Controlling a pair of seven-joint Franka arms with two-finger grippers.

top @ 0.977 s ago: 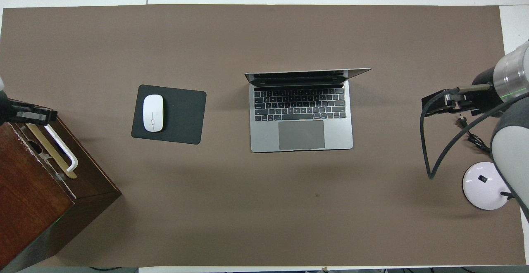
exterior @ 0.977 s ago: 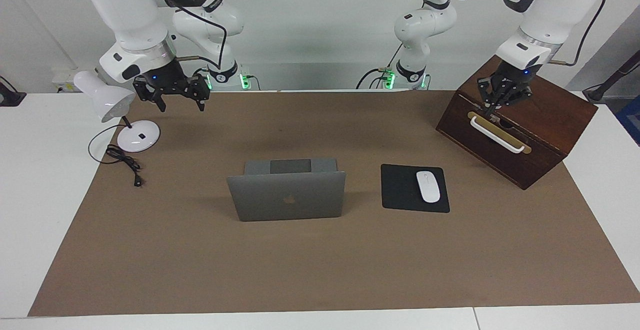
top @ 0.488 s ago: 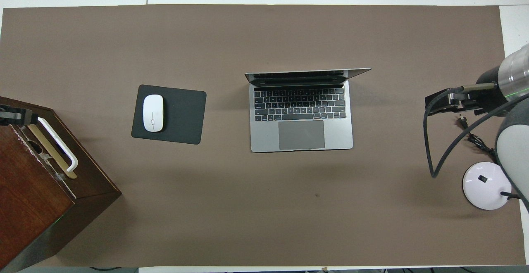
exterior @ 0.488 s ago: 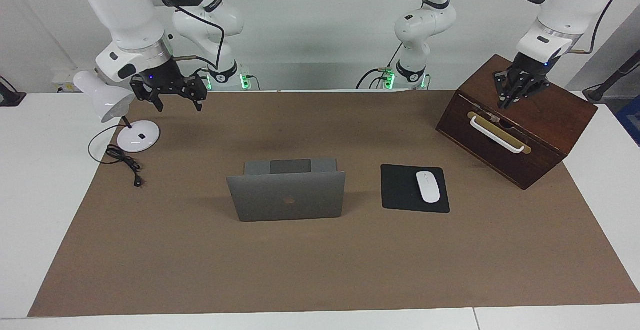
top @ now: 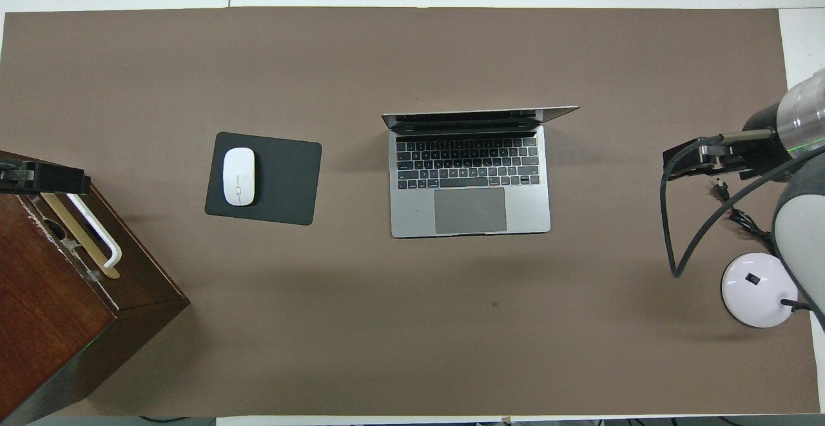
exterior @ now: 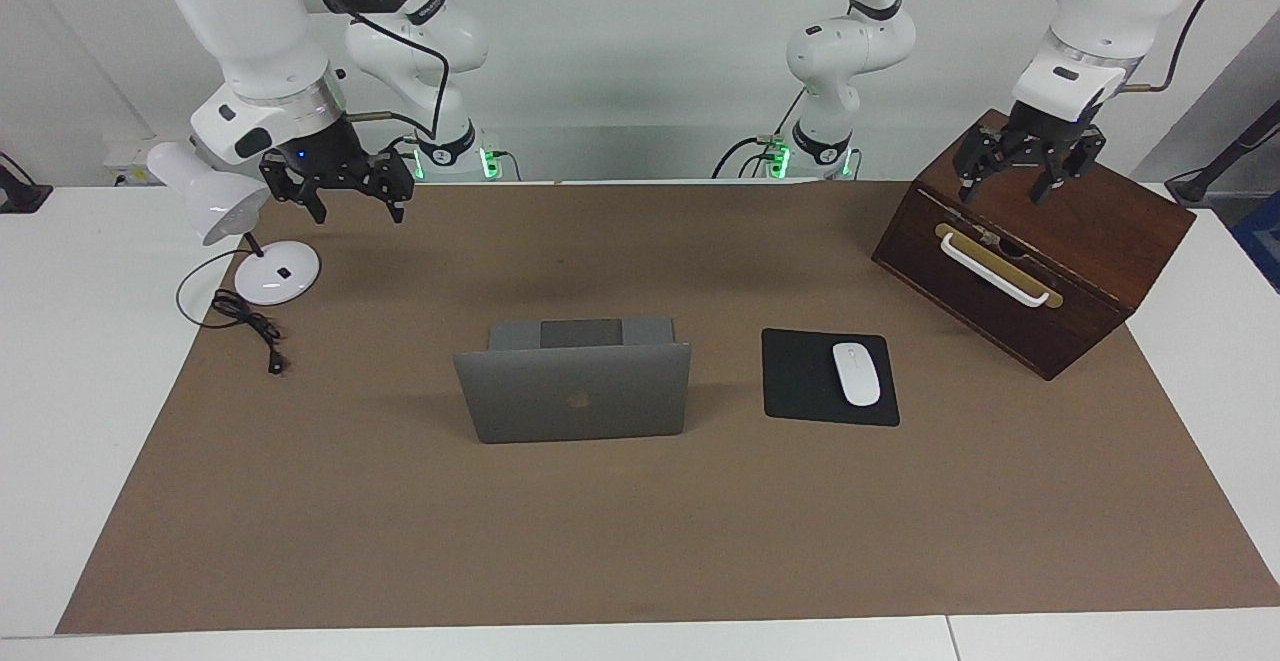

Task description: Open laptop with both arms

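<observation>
table (exterior: pixel 60 361) | brown mat (exterior: pixel 640 521) | on mat: laptop (exterior: pixel 575 391), mouse pad (exterior: pixel 800 381), wooden box (exterior: pixel 1040 251), lamp (exterior: pixel 270 276)

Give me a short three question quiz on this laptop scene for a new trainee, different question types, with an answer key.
1. True or false: the laptop has its lid raised, with the keyboard facing the robots.
2. Multiple choice: the left tool hangs over which thing? A) the mouse pad B) the wooden box C) the desk lamp
3. Fill in: the white mouse lies on the ____.

Key
1. True. Neither the left tool nor the right tool touches the laptop.
2. B. It hangs open above the box's top.
3. Mouse pad, beside the laptop toward the left arm's end of the table.
</observation>
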